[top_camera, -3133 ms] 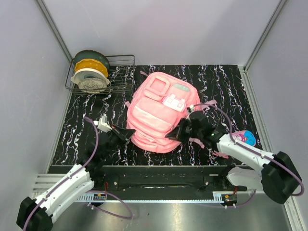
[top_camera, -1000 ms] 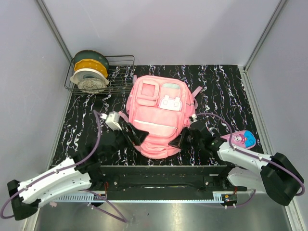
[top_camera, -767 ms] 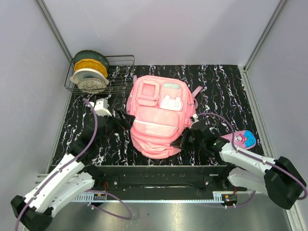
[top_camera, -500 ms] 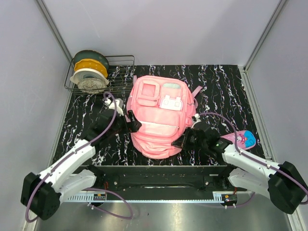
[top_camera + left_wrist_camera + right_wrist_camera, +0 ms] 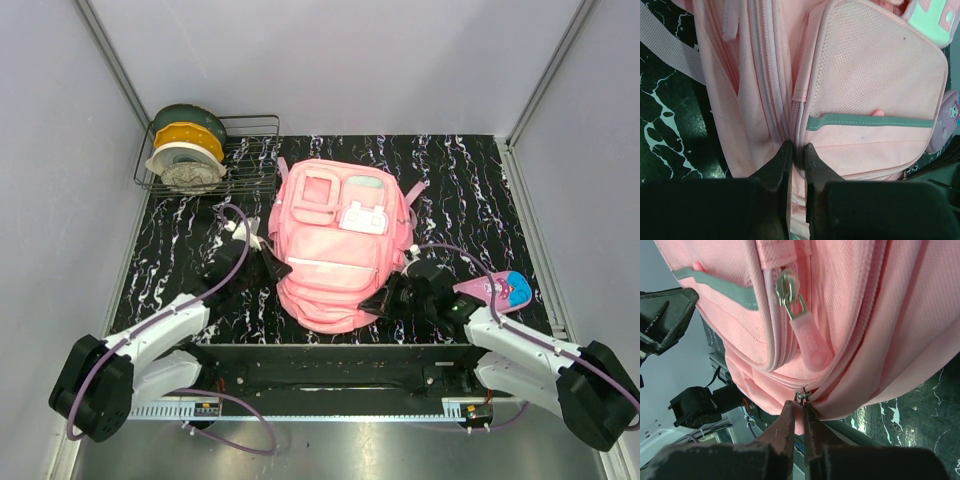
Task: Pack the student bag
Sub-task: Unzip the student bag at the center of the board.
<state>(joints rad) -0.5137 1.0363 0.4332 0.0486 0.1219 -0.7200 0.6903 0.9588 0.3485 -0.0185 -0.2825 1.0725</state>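
From above, the backpack (image 5: 340, 240) lies flat in the middle of the table (image 5: 470, 180), with the left gripper (image 5: 270, 268) at its left flank and the right gripper (image 5: 385, 298) at its near right corner. The left wrist view shows narrow jaws nipping bag fabric beside the zipper seam (image 5: 774, 95), probably as an anchor. The right wrist view shows jaws pinched on a small zipper tab (image 5: 800, 396), likely to pull it open.

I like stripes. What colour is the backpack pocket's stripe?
Grey-green stripe, clearest in the left wrist view.
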